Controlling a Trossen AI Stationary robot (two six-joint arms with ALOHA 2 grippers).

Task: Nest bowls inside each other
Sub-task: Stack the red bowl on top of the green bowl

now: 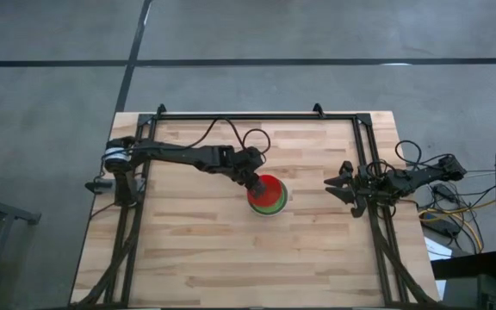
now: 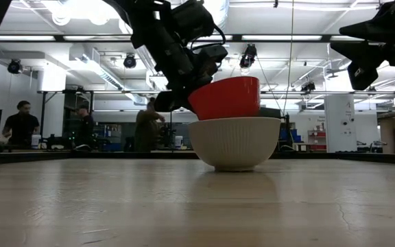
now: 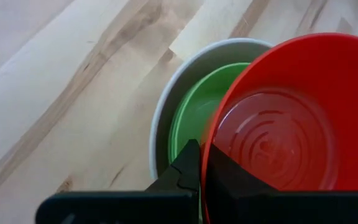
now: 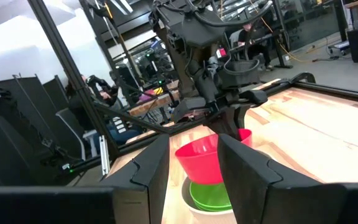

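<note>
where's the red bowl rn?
Near table centre in the high view, the red bowl is pinched at its rim by the left gripper, tilted over the green bowl inside the white bowl.

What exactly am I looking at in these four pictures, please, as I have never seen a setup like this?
Two dark robot arms work at a wooden table. One picture looks straight down from above, one looks level across the tabletop, and two come from cameras on the arms' wrists. In the middle stands a white bowl with a green bowl inside it. The left gripper is pinched shut on the rim of a red bowl, holding it tilted over that stack. The right gripper waits open near the table's right edge, holding nothing. People stand in the room behind.
</note>
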